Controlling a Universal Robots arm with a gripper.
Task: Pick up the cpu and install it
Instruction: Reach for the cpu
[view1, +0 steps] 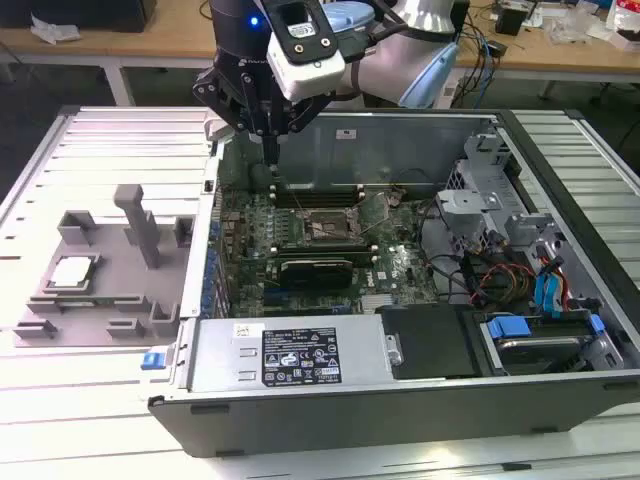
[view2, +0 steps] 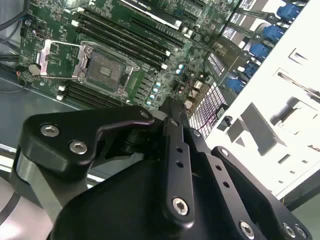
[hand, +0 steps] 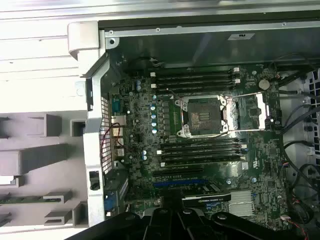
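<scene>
The cpu (view1: 72, 272), a small square chip with a silvery top, lies in a recess of the grey fixture (view1: 105, 300) at the exterior view's left, outside the computer case. My gripper (view1: 270, 150) hangs over the case's back corner on that same side, well away from the cpu. Its fingers (view2: 172, 130) look pressed together with nothing between them. On the green motherboard the socket (hand: 202, 116) stands empty, its metal plate (hand: 250, 111) swung aside; it also shows as the socket (view1: 322, 228) and the socket (view2: 105, 67).
Inside the open case (view1: 340, 150) are a dark expansion card (view1: 315, 268), memory slots (hand: 200, 79) and loose cables (view1: 480, 270). A power supply (view1: 290, 352) lines the near side. Drive bays with blue tabs (view1: 545, 305) fill the exterior view's right. The case stands on a slatted metal table (view1: 90, 130).
</scene>
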